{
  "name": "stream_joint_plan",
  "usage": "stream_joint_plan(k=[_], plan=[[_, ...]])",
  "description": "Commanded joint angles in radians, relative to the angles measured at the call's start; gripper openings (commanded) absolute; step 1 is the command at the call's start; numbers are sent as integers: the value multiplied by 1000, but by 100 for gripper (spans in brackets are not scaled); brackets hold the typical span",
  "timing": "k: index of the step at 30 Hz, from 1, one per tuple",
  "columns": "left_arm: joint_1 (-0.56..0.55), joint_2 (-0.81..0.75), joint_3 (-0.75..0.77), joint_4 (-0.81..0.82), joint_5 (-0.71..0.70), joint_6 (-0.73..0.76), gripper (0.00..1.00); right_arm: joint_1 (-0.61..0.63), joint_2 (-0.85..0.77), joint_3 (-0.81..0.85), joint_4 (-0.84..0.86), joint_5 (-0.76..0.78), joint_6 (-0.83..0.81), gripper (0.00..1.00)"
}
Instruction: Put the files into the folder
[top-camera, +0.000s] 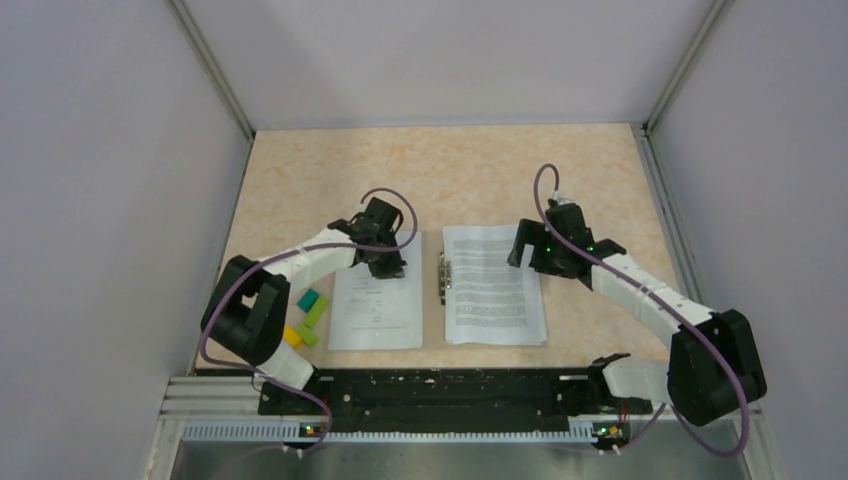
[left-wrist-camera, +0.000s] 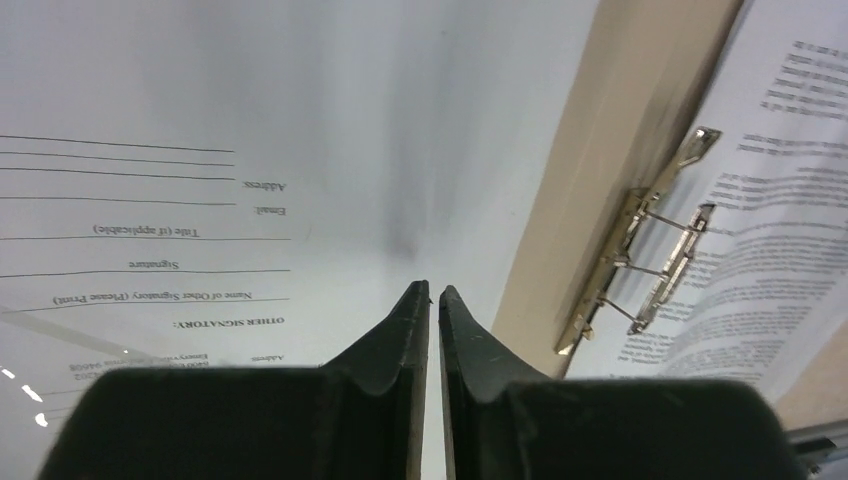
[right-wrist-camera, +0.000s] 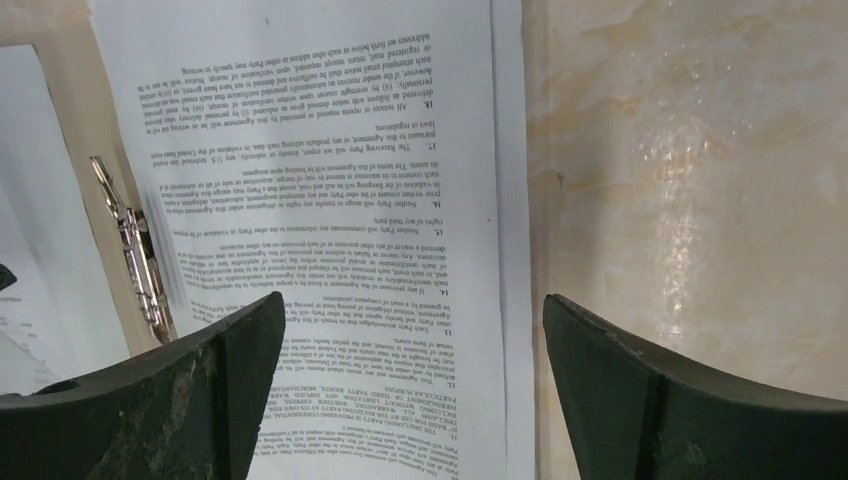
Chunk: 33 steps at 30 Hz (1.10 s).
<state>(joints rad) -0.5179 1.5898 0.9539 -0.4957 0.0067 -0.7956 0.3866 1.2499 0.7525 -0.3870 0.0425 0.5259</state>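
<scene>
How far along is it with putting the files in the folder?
Looks mostly done: the left sheet and right sheet lie either side of the metal clip in the open folder. Nothing is held: the right gripper hangs wide open over the right sheet, the left gripper nearly closed and empty over the left one. Probably fastening and closing remain.

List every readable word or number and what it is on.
"OTHER SIGNATORY:" on the left sheet
"Name of Other Signatory (Please Print)" same sheet
"Signature" same sheet
"Title (if applicable)" same sheet
"Email" same sheet
"Address" same sheet
"14." to "18." on the right sheet; its clauses are too small to read.
</scene>
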Motion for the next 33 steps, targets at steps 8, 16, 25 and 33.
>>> stream_joint_plan(k=[8,16,25,33], plan=[[-94,-46,2,54,155,-6,19,-14,-34,-121,152,-108,68,99],[-153,7,-17,108,165,-46,14,-12,5,-114,162,-46,47,99],[-158,65,-16,108,143,-60,0,34,73,-70,146,85,32,99],[-157,85,-21,109,137,-67,0,58,96,-62,177,74,34,99]])
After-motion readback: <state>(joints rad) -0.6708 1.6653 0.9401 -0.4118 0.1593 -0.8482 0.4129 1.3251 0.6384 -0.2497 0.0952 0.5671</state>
